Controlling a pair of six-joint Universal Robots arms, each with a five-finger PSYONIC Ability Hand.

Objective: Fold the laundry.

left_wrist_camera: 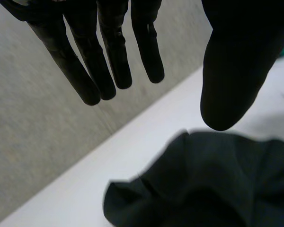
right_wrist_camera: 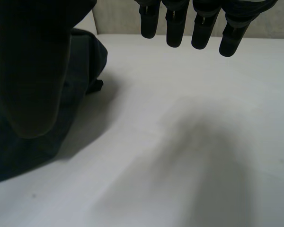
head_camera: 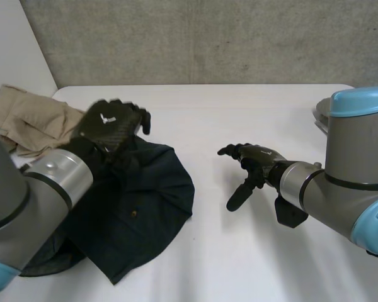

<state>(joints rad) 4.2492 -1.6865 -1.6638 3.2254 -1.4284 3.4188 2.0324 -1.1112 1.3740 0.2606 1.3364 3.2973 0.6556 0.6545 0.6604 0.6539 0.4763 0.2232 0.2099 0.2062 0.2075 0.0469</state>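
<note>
Dark shirt (head_camera: pixel 138 207) bunched on the white bench (head_camera: pixel 239 264), and both of my hands were empty.

The shirt lay crumpled toward 8 o'clock of the bench, with a beige garment (head_camera: pixel 31 119) heaped just beside it at 10 o'clock, near the far corner. My left hand (head_camera: pixel 110 126) hung over the shirt's 11 o'clock edge; its fingers (left_wrist_camera: pixel 109 61) were straight and stood well apart from the thumb (left_wrist_camera: pixel 232 71), gripping nothing, with the rumpled cloth (left_wrist_camera: pixel 203 189) below them. My right hand (head_camera: pixel 255 165) hung over bare bench at 3 o'clock of the shirt, apart from it. Its fingers (right_wrist_camera: pixel 175 23) were relaxed and spread away from the thumb (right_wrist_camera: pixel 33 71), holding nothing, and the shirt's near edge (right_wrist_camera: pixel 85 61) lay off past that thumb.
</note>
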